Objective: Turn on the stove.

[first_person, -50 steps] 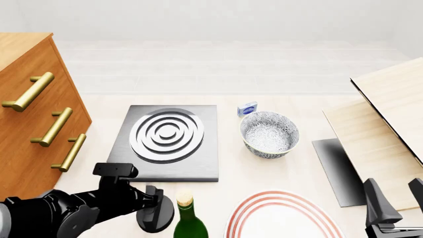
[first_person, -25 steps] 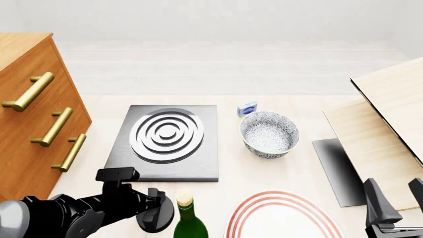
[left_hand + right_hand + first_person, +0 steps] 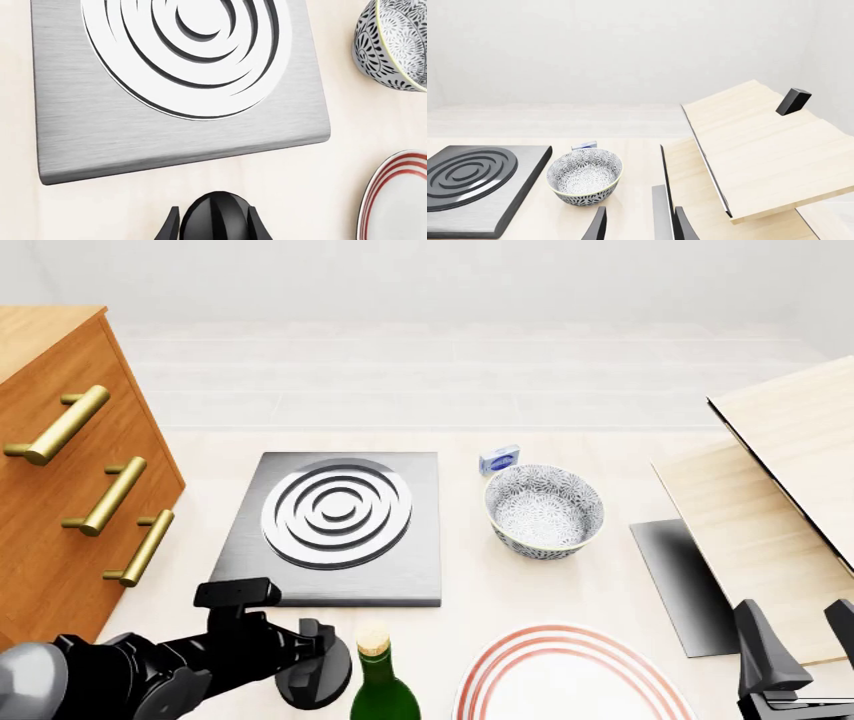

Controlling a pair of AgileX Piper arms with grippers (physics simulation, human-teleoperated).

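The black knob (image 3: 215,216) sits on the surface just in front of the stove (image 3: 336,527), between the left fingers (image 3: 173,227), which look closed around it, while the right fingers (image 3: 599,225), slightly open and empty, hang well apart.

The square dark-grey stove slab (image 3: 167,135) is showing a brushed-metal finish, with smooth silver-white burner rings (image 3: 336,505). The black round knob (image 3: 215,220) is looking glossy. The light table (image 3: 547,585) is appearing matt wood.
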